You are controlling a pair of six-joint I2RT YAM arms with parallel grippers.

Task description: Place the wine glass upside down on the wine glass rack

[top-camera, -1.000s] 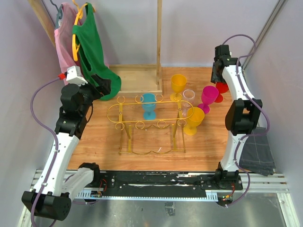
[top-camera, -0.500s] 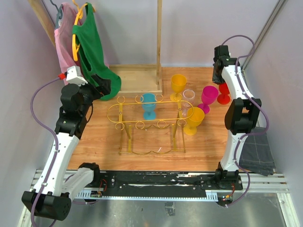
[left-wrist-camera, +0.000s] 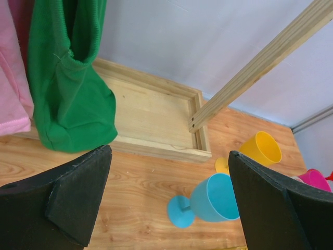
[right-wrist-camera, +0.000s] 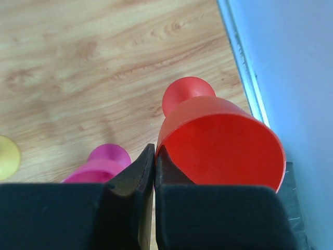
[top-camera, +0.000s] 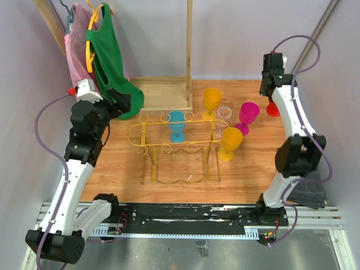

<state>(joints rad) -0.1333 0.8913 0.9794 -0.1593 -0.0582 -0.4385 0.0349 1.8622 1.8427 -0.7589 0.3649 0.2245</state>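
Observation:
The red wine glass (right-wrist-camera: 218, 140) is pinched by its rim between the fingers of my right gripper (right-wrist-camera: 155, 151), which is shut on it. In the top view this red glass (top-camera: 273, 108) hangs under the right gripper (top-camera: 271, 97) at the table's far right, close to the wall. The gold wire wine glass rack (top-camera: 180, 143) stands mid-table, well to its left. My left gripper (left-wrist-camera: 169, 156) is open and holds nothing; it hovers at the back left (top-camera: 121, 101), looking down on a blue glass (left-wrist-camera: 216, 198).
Around the rack stand a blue glass (top-camera: 176, 124), two yellow glasses (top-camera: 212, 98) (top-camera: 231, 140), a clear glass (top-camera: 224, 112) and a magenta glass (top-camera: 248, 114). A wooden base (top-camera: 160, 93) with an upright pole (top-camera: 189, 50) sits behind. Green cloth (top-camera: 109, 67) hangs back left.
My right gripper closed on the red glass's rim, and the arm has swung up and to the right, carrying the glass toward the wall. The left arm has barely moved.

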